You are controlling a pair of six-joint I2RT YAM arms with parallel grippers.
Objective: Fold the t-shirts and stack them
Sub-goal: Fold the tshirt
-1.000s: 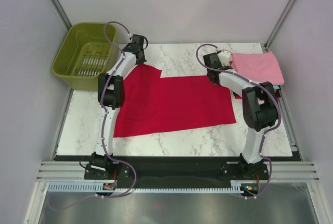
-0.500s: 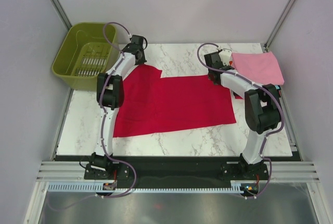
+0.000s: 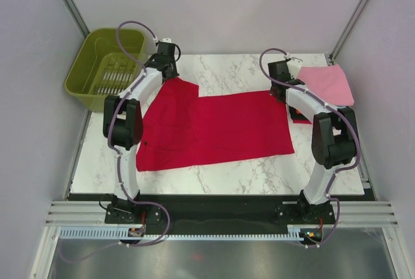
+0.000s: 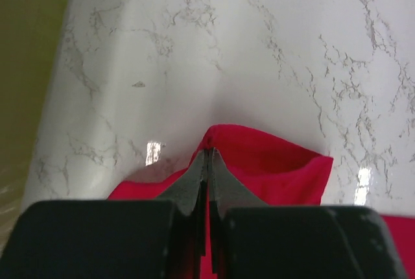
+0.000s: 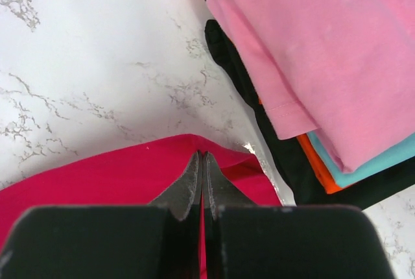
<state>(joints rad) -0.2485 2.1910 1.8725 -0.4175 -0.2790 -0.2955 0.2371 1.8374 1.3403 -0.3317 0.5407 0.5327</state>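
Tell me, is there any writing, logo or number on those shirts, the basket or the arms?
None readable. The crimson red cloth t-shirt, the folded pink t-shirt, the olive-green plastic basket and the white marble table bear no print; anything on the black arm bases is too small to tell.

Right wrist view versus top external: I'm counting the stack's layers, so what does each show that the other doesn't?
Only the right wrist view: a clear look at the edges of the teal shirt, orange shirt and black shirt under the pink shirt, and the right gripper shut on the crimson shirt.
Only the top external: the olive basket, the left gripper at the crimson shirt's far left corner, and that shirt's whole spread.
Both: the pink shirt on top, the crimson shirt, the marble table.
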